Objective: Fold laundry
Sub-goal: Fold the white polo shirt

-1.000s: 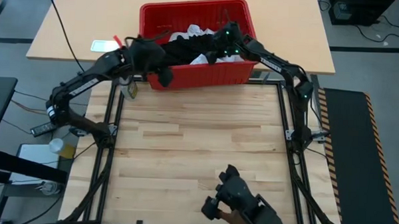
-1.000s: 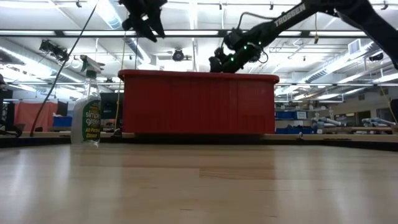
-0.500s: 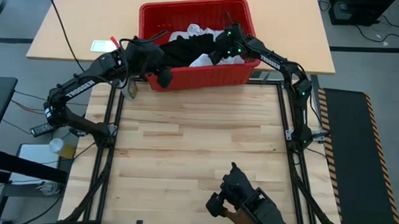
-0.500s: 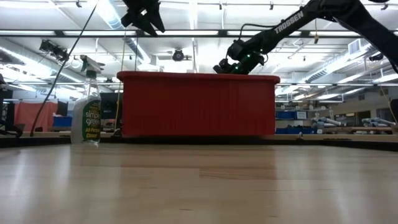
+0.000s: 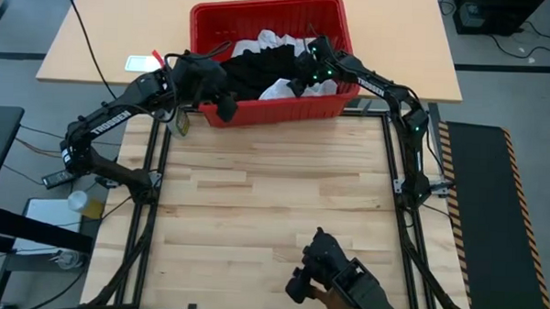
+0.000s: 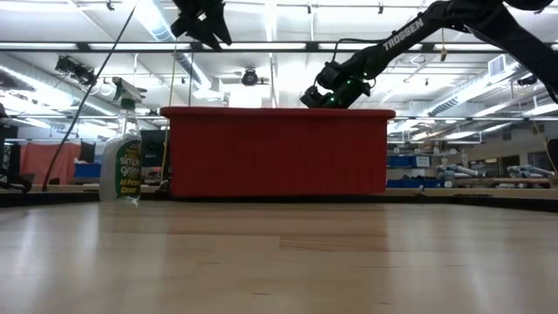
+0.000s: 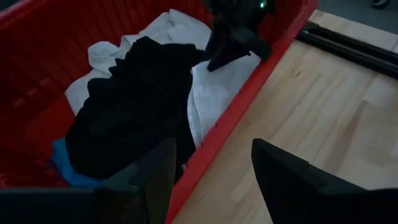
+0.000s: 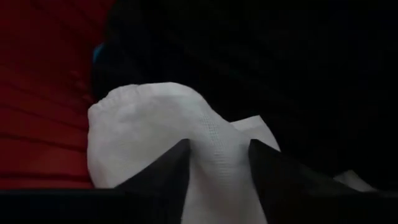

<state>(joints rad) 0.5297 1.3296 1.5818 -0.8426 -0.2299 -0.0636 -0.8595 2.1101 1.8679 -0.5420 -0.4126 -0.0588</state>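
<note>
Right wrist view: right tool (image 8: 217,165) pinching white garment (image 8: 161,137) in red basket (image 8: 37,93); left tool (image 7: 211,180) spread (above basket rim).

Close view into a red basket (image 8: 37,93). A bunched fold of white cloth (image 8: 174,134) rises between the two dark fingers (image 8: 155,177) of the right gripper (image 8: 217,168), which press against it on both sides. Black cloth (image 8: 261,62) fills the space behind, with a sliver of blue cloth (image 8: 97,53) beside the basket wall.
</note>
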